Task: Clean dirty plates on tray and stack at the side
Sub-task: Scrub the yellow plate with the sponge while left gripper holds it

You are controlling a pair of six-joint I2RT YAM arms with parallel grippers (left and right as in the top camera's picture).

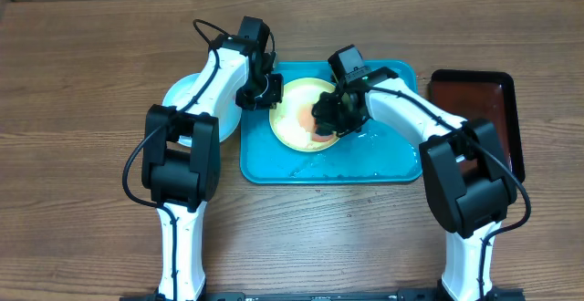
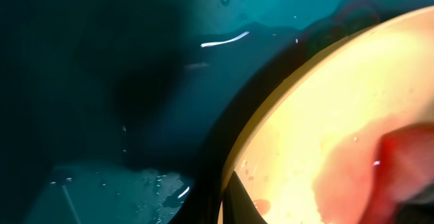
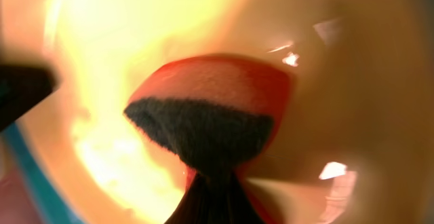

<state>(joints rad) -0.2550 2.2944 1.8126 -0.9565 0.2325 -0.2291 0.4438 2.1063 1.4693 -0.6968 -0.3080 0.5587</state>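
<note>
A plate with a pale yellow-green rim (image 1: 294, 123) lies on the turquoise tray (image 1: 274, 169), smeared pinkish-red. My left gripper (image 1: 260, 93) is shut on the plate's left rim; in the left wrist view one dark finger (image 2: 227, 197) sits inside the rim of the plate (image 2: 319, 102). My right gripper (image 1: 330, 117) is shut on a red sponge with a dark scouring face (image 3: 210, 108) and presses it onto the plate (image 3: 135, 34). A light blue plate (image 1: 181, 96) lies on the table left of the tray, partly under my left arm. A third plate is not in view.
A dark red-brown tray with black edges (image 1: 474, 100) lies at the right, beside the turquoise tray. Water drops and wet patches lie on the turquoise tray's front part (image 1: 338, 169). The tray floor (image 2: 102, 81) fills the left part of the left wrist view.
</note>
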